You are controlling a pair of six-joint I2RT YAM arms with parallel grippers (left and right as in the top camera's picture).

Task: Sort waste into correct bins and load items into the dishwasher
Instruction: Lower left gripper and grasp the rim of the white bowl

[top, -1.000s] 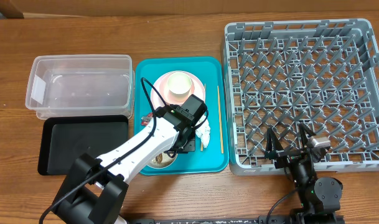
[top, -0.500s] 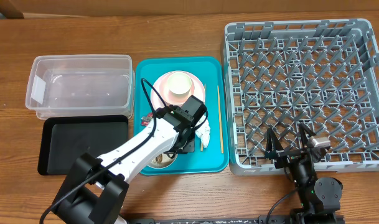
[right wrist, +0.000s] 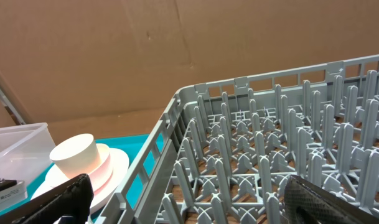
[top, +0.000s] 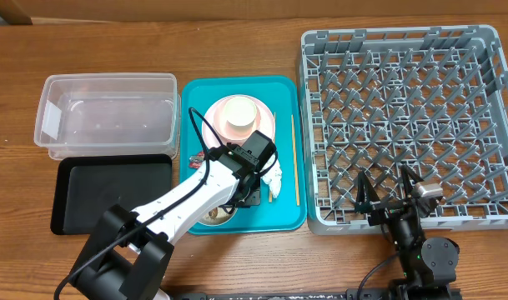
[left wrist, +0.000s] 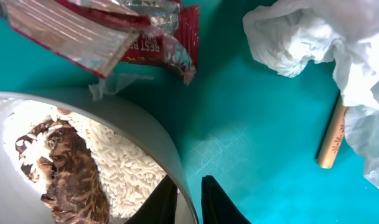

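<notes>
My left gripper (left wrist: 188, 186) is slightly open around the rim of the small grey-white bowl (left wrist: 133, 134), one finger inside and one outside. The bowl holds white rice (left wrist: 114, 162) and brown food scraps (left wrist: 68, 180). The red wrapper (left wrist: 133, 31) lies just beyond the bowl, with the crumpled napkin (left wrist: 320, 37) and a chopstick end (left wrist: 332, 140) to the right. From overhead, the left gripper (top: 252, 187) sits over the teal tray (top: 283, 92), in front of the pink plate (top: 266, 125) and white cup (top: 239, 115). My right gripper (right wrist: 195, 199) stands open over the dish rack (right wrist: 270, 143).
The clear tub (top: 108, 112) and the black tray (top: 112, 193) lie left of the teal tray. The grey dish rack (top: 408, 125) fills the right side. A chopstick (top: 294, 158) lies along the teal tray's right edge, next to the napkin (top: 274, 179).
The left wrist has shifted only very slightly over the teal tray. The right arm has not moved.
</notes>
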